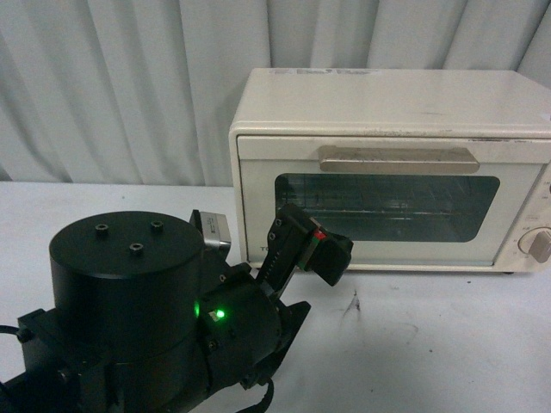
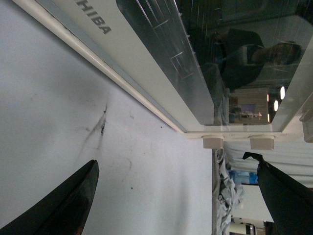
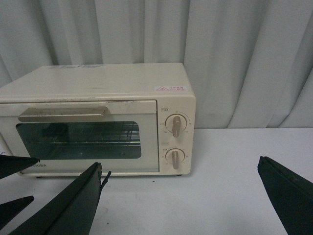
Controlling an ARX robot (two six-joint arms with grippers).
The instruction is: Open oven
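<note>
The oven [image 1: 387, 112] sits on the white table [image 1: 448, 344] with its back to a pale curtain [image 1: 112, 86]. Its glass door [image 1: 387, 206] is flush with the frame, so the task is not yet done. The beige bar handle [image 1: 398, 159] runs across the top of the door, and two knobs [image 3: 176, 125] are stacked at the far side. The left gripper [image 1: 312, 241] hovers low, near the door's lower left corner, clear of the glass, with its jaws spread apart and holding nothing. The right gripper [image 3: 181, 164] is well back from the oven and also gapes wide and empty.

The step in hand looks like the approach to the handle. To do it well, the left gripper should rise and centre on the bar. It should then close around it from above and below and pull outward and down along the hinge's arc, gently enough that the light oven doesn't slide.
</note>
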